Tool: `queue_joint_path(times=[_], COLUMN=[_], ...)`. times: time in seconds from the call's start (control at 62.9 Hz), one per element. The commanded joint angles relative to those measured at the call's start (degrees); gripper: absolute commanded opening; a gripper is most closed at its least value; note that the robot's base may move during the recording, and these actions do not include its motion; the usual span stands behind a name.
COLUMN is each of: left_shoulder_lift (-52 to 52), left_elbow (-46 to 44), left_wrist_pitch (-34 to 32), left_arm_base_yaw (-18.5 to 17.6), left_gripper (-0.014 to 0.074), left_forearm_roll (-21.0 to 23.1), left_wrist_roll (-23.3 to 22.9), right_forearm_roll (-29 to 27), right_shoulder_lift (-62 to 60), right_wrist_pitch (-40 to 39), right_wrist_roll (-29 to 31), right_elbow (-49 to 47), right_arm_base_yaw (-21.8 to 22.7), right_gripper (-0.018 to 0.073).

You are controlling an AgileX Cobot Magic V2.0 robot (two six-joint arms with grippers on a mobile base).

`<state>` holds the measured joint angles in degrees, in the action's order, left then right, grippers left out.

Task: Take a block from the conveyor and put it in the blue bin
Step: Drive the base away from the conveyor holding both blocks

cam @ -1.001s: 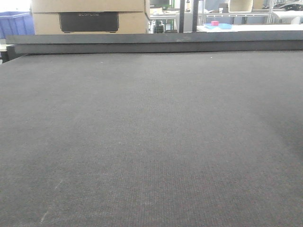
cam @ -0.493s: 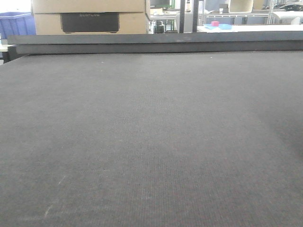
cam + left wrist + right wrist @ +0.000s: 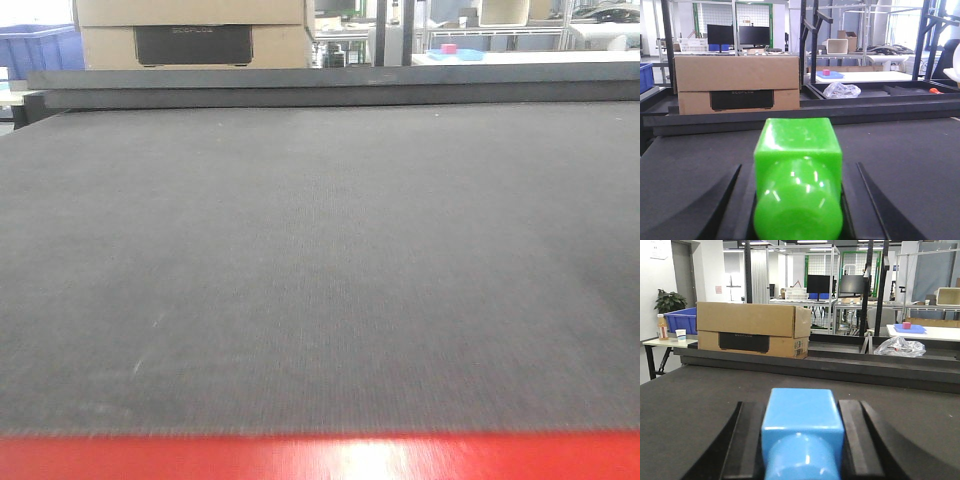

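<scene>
Left hand (image 3: 798,167) flanks a green block (image 3: 798,140); blue bin (image 3: 679,320) interior unseen.

Setting: laboratory or industrial workshop. Indicators: a wide conveyor belt (image 3: 320,270), metal frame racking (image 3: 803,55), computer monitors (image 3: 720,34), and a cardboard box (image 3: 737,75) and blue bin (image 3: 680,320) stored beyond the belt.

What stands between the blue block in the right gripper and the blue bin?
A raised rail crosses the path ahead of the block. The bin sits beyond it, to the left, its right end hidden behind the cardboard box.
</scene>
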<state>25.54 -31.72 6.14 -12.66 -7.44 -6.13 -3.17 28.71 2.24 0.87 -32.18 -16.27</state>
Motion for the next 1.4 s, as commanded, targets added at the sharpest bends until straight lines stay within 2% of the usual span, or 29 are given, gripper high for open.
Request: queue_joint_path(times=[0.0,1.382], left_shoulder_lift=[-0.2,-0.2], left_elbow=[0.1,0.1], left_wrist_pitch=[-1.1,-1.1], left_arm_base_yaw=[-0.3,-0.3], left_gripper=[-0.0111,-0.0111], left_forearm_roll=[-0.2,-0.2], left_wrist_roll=[0.0,0.0], right_forearm_roll=[0.4,0.4], right_shoulder_lift=[-0.4,-0.4], right_wrist_pitch=[-1.0,-1.0], right_wrist_roll=[0.1,0.1], right_elbow=[0.0,0.0], right_arm_base_yaw=[-0.1,-0.1], right_gripper=[-0.0161,-0.0161])
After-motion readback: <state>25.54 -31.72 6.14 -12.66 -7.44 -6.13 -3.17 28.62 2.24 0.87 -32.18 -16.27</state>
